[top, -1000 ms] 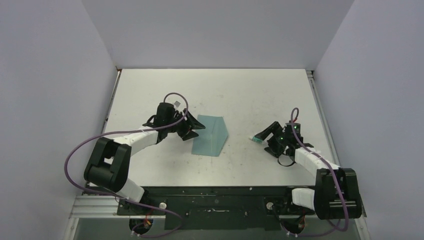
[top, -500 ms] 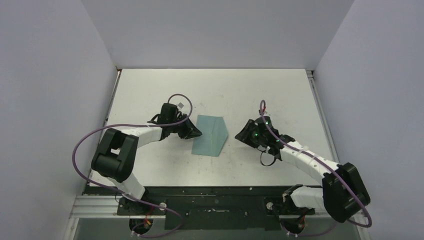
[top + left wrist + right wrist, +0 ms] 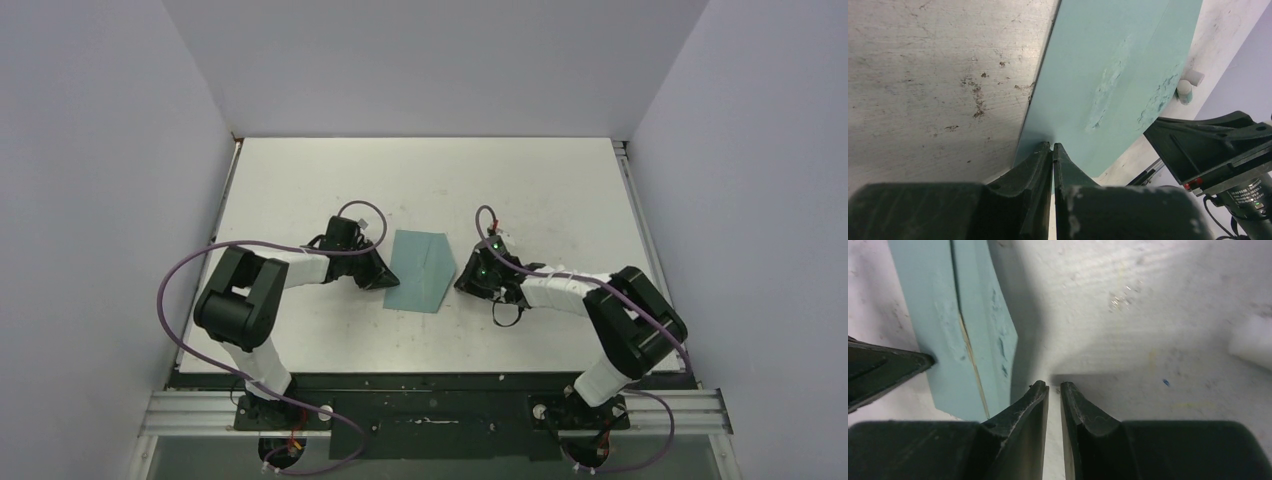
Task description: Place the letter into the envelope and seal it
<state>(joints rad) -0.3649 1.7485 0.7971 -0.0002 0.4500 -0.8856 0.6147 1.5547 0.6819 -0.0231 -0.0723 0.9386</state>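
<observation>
The teal envelope (image 3: 421,270) lies flat mid-table with its flap open to the right. Glue smears show on it in the left wrist view (image 3: 1118,75). The letter is hidden; only a thin tan line runs along the flap seam (image 3: 968,347). My left gripper (image 3: 386,274) is shut, its tips (image 3: 1052,145) resting on the envelope's left edge with nothing between them. My right gripper (image 3: 466,279) is low on the bare table just off the envelope's right edge (image 3: 1010,355). Its jaws (image 3: 1054,385) are drawn in to a thin slit with nothing between them.
A small white glue stick (image 3: 1186,89) lies on the table beyond the envelope, blurred at the right of the right wrist view (image 3: 1253,342). The right arm's black wrist body (image 3: 1213,147) sits close by the envelope. Grey walls enclose the table (image 3: 560,190).
My right arm swung left from the table's right side to the envelope's right edge, its jaws closing. My left jaws closed and settled on the envelope's left edge.
</observation>
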